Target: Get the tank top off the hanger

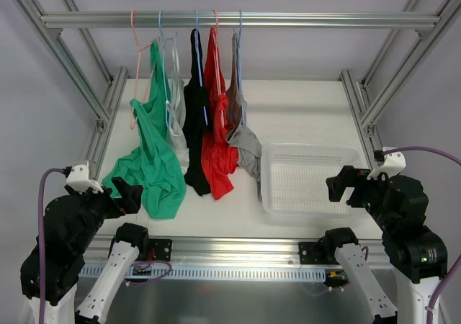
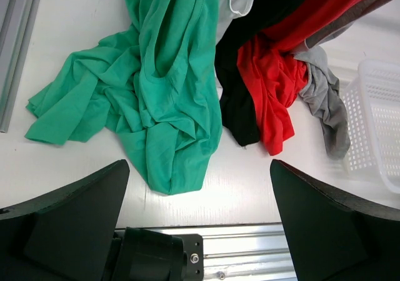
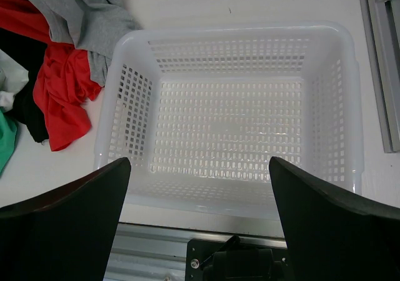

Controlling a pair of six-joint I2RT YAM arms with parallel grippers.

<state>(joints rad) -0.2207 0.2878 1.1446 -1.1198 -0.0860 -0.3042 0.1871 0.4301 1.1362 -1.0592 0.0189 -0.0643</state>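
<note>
Rightward, a white basket (image 1: 310, 183) sits just beside the grey tank top (image 1: 248, 147).

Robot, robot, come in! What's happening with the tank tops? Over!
Left fingers open, right fingers open, both empty. Green tank top on its pink hanger, hem piled on table. White tank top hangs close beside it.

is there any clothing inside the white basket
No, the basket shows only its bare mesh floor, and the grey top and red top lie outside it.
</note>
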